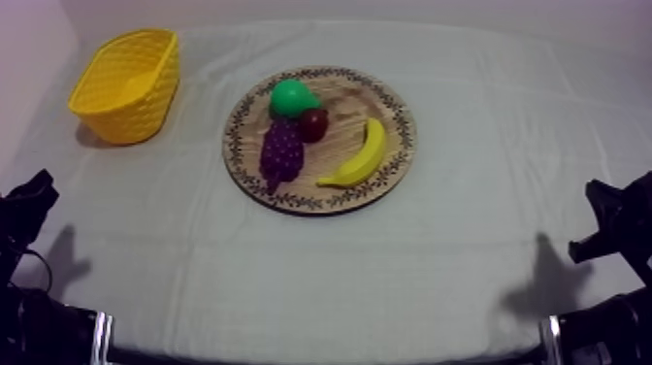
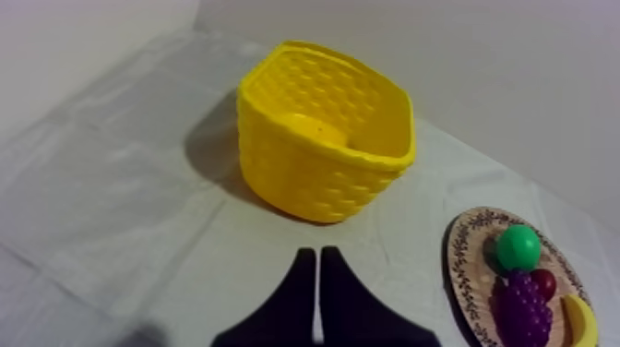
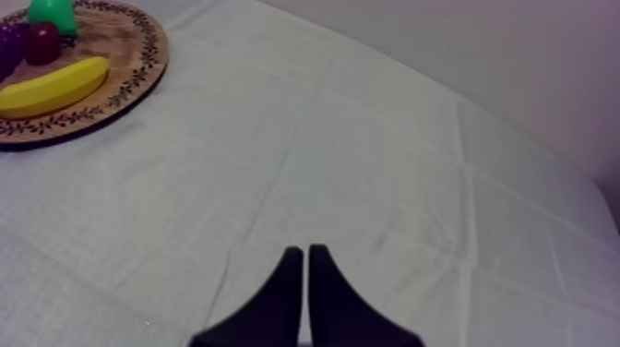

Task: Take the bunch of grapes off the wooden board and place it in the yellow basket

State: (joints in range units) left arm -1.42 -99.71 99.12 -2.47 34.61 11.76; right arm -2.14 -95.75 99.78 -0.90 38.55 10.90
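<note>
The purple bunch of grapes [image 1: 280, 152] lies on the round wooden board [image 1: 398, 136] at its left part, beside a small red fruit [image 1: 313, 124]. The yellow basket [image 1: 128, 82] stands at the far left of the table. My left gripper [image 1: 27, 199] hovers above the table at the left edge, far from the board. Its fingers [image 2: 318, 268] lie together as a narrow wedge, shut on nothing, pointing at the basket [image 2: 323, 138]; the grapes [image 2: 522, 309] lie off to the side. My right gripper [image 1: 606, 218] hovers above the table at the right; it [image 3: 305, 263] is shut over bare cloth.
On the board also lie a green pear [image 1: 291, 97] and a banana [image 1: 361, 157]. The banana [image 3: 53, 86] lies nearest my right gripper at the board's rim [image 3: 148, 69]. Wrinkled grey-white cloth covers the table [image 1: 320, 262]. A pale wall runs behind.
</note>
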